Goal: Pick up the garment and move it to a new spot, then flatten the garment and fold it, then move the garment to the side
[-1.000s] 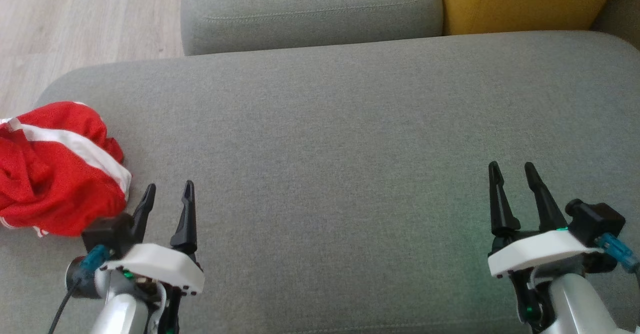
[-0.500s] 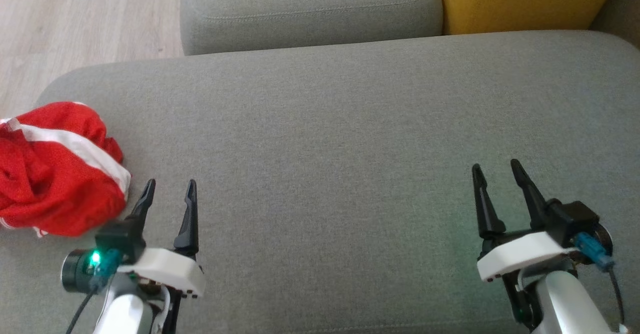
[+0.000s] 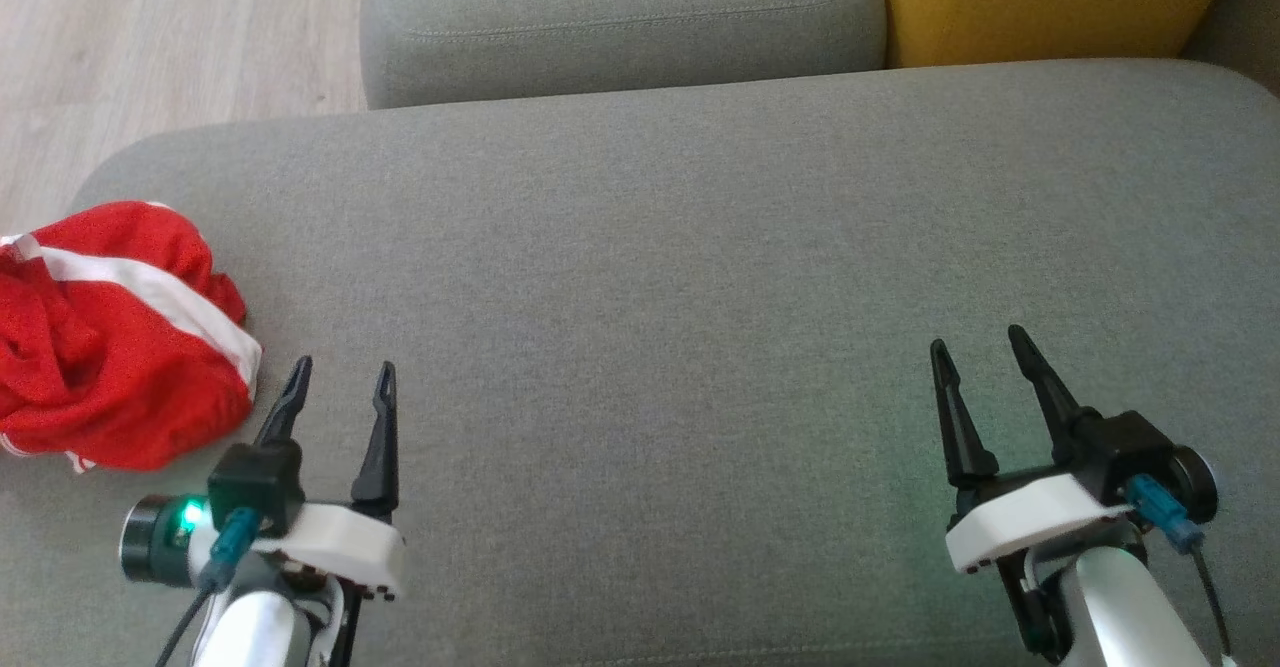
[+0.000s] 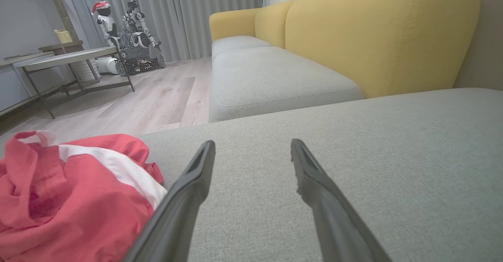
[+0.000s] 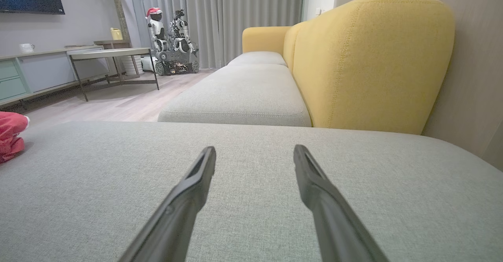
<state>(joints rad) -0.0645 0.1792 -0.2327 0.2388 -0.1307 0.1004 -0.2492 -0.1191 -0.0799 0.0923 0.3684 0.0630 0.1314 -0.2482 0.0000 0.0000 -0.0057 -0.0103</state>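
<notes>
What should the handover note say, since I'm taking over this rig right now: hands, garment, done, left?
The garment, red with a white stripe, lies crumpled at the left edge of the grey seat.
The left hand is open and empty, low over the seat just right of the garment, not gripping it.
The right hand is open and empty over the right part of the seat.
Done: nothing; the garment is not yet picked up.
Left: pick it up, move it to a new spot, flatten it, fold it, move it aside.
</notes>
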